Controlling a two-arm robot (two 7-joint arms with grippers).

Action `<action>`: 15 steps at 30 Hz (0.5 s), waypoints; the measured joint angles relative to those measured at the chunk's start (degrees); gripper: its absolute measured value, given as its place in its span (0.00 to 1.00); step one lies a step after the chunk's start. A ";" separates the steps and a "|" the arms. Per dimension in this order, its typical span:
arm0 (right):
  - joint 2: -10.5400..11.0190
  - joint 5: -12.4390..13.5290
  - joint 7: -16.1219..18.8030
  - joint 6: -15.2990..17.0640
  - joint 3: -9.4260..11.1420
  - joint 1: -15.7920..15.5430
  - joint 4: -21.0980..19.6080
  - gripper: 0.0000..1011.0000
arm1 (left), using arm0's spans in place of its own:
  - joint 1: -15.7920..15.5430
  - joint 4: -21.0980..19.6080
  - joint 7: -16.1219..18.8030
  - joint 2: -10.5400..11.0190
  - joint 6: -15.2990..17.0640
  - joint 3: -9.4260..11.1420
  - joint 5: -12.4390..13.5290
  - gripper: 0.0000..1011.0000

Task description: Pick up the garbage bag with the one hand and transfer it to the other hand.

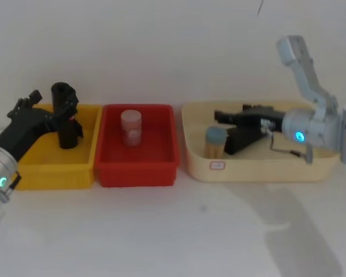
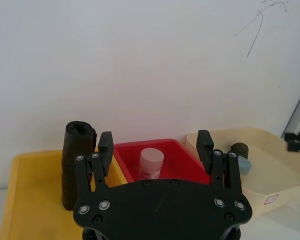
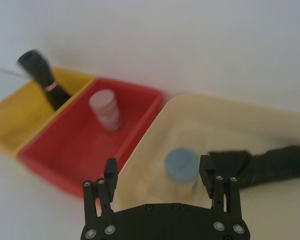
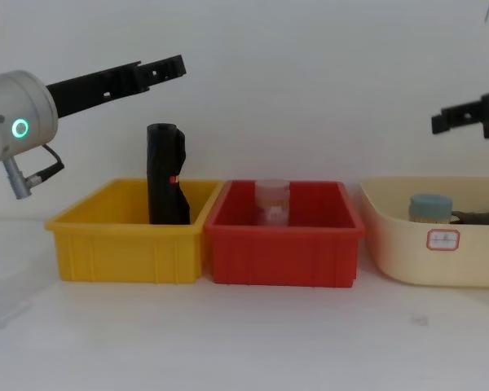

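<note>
The garbage bag (image 3: 270,162), a black crinkled roll, lies on its side in the cream tub (image 3: 250,120) and also shows in the head view (image 1: 237,141). My right gripper (image 3: 158,172), on the arm with the blue light, hovers open over that tub (image 1: 225,117), above a blue-lidded jar (image 3: 181,167), with the bag off to one side of its fingers. My left gripper (image 2: 155,147), on the arm with the green light, is open and empty above the yellow bin (image 4: 167,69), beside a slim black upright object (image 2: 77,165).
A red bin (image 1: 137,158) with a clear jar (image 1: 131,127) sits between the yellow bin (image 1: 52,167) and the cream tub (image 1: 259,167). The slim black object with a red mark (image 4: 167,175) stands upright in the yellow bin. White tabletop (image 1: 190,231) runs in front of the bins.
</note>
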 joint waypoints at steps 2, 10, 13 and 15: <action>0.79 0.43 0.82 0.16 0.18 -1.67 -1.91 0.99 | 0.00 -0.01 0.00 -0.01 0.00 0.00 0.00 0.99; 4.07 2.21 4.17 0.76 0.78 -8.74 -9.78 0.99 | 0.00 0.00 0.00 0.00 0.00 0.00 0.00 0.99; 4.62 2.50 4.72 0.86 0.89 -9.94 -11.09 0.99 | 0.00 0.00 0.00 -0.01 0.00 0.00 0.00 0.99; 5.10 2.76 5.19 0.95 0.99 -10.97 -12.26 0.99 | 0.00 0.00 0.00 -0.01 0.00 0.00 0.00 0.99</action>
